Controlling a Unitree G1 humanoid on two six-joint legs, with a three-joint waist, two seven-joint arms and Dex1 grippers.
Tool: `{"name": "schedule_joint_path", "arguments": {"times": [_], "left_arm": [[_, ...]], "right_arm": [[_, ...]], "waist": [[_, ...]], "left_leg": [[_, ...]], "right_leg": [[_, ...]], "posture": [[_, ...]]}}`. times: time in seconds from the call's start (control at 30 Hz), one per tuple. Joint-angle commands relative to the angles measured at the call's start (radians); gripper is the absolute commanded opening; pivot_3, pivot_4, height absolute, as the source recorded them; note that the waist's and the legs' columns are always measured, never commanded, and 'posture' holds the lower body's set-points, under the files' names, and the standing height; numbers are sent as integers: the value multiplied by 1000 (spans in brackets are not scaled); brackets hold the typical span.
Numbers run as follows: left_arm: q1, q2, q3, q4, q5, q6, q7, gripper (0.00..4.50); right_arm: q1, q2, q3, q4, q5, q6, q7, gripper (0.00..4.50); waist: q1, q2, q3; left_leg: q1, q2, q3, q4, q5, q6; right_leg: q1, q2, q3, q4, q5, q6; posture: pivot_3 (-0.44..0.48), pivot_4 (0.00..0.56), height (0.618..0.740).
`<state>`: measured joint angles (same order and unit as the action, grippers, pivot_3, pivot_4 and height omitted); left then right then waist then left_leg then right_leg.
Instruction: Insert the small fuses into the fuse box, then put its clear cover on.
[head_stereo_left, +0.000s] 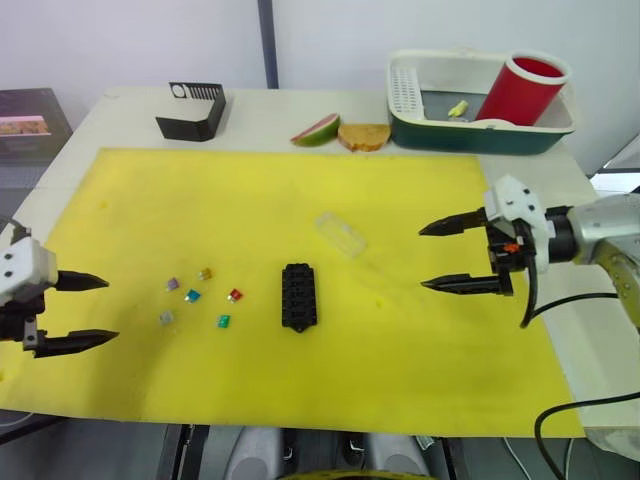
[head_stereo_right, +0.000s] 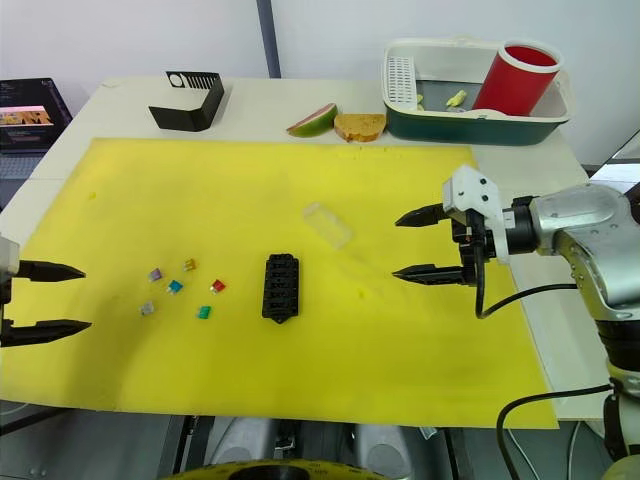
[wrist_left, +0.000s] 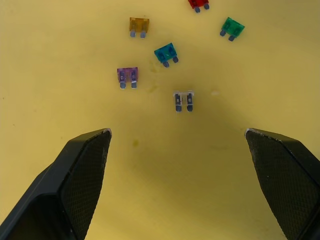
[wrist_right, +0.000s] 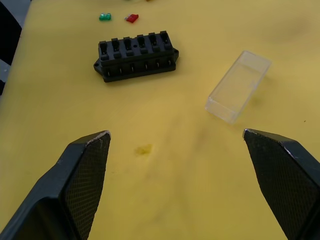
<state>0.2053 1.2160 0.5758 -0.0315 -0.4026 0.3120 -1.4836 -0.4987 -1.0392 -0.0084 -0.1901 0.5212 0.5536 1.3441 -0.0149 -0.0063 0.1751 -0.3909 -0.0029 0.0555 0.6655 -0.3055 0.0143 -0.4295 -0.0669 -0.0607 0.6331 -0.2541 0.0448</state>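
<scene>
Left gripper (head_stereo_left: 90, 311): fingers spread wide, nothing between them; hovers over the left edge of the yellow mat (head_stereo_left: 420, 350), short of the fuses.
Right gripper (head_stereo_left: 428, 257): fingers spread wide, holding nothing; hovers over the right part of the mat, pointing toward the middle, well apart from the fuse box.
Fuse box (head_stereo_left: 299, 296): black slotted block lying near the mat's centre, long axis running away from the robot; slots look unfilled in the right wrist view.
Clear cover (head_stereo_left: 340, 234): transparent lid lying flat on the mat, just beyond the fuse box and a bit to its right, not touching it.
Small fuses: six loose on the mat, left of the fuse box, in a small cluster, none touching.
- purple fuse (wrist_left: 127, 75), amber fuse (wrist_left: 139, 24): far part of the cluster.
- blue fuse (wrist_left: 165, 52): in the middle.
- grey fuse (wrist_left: 183, 99): closest to the left gripper.
- red fuse (head_stereo_left: 235, 295), green fuse (head_stereo_left: 224, 321): nearest the fuse box.
Black slotted stand (head_stereo_left: 193, 110): far left of the table, off the mat.
Green basin (head_stereo_left: 478, 126): far right, with a red cup (head_stereo_left: 524, 88) leaning inside it.
Food pieces: watermelon slice (head_stereo_left: 316, 130) and a piece of bread (head_stereo_left: 364, 136) just beside the basin, at the mat's far edge.
</scene>
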Motion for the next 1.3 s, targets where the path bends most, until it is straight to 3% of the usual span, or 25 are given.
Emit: {"name": "schedule_joint_path", "arguments": {"times": [0.03, 0.93, 1.13, 1.3], "left_arm": [[-3, 0, 44, 5, 2, -19, -5, 4500], [12, -5, 48, 13, -4, 17, 7, 4500], [12, -19, 47, 18, -78, 170, 12, 4500], [23, -44, 16, 80, -147, 335, 2, 4500]], "right_arm": [[-15, -7, -10, -3, -8, -24, 13, 4479], [-37, 38, -8, 4, 2, -5, -22, 4479], [-65, 96, -8, -55, 51, 77, -85, 4479], [-127, 196, 64, -151, 75, 150, -156, 4479]], "waist": [[0, 0, 0], [-2, 0, 0], [0, 0, 0], [-4, -1, -1]], "left_leg": [[0, 0, 0, 0, 0, 0], [0, 0, 0, 2, 0, 0], [0, 0, 0, 3, 1, -1], [1, 0, 0, 3, 1, -2]], "right_leg": [[0, 0, 0, 0, 0, 0], [0, 0, 0, 3, 1, 1], [0, 0, 0, 5, 1, 1], [-3, 0, 0, 12, 0, 1]], "posture": [[0, 150, 740], [0, 150, 740], [0, 150, 740], [0, 150, 740]]}}
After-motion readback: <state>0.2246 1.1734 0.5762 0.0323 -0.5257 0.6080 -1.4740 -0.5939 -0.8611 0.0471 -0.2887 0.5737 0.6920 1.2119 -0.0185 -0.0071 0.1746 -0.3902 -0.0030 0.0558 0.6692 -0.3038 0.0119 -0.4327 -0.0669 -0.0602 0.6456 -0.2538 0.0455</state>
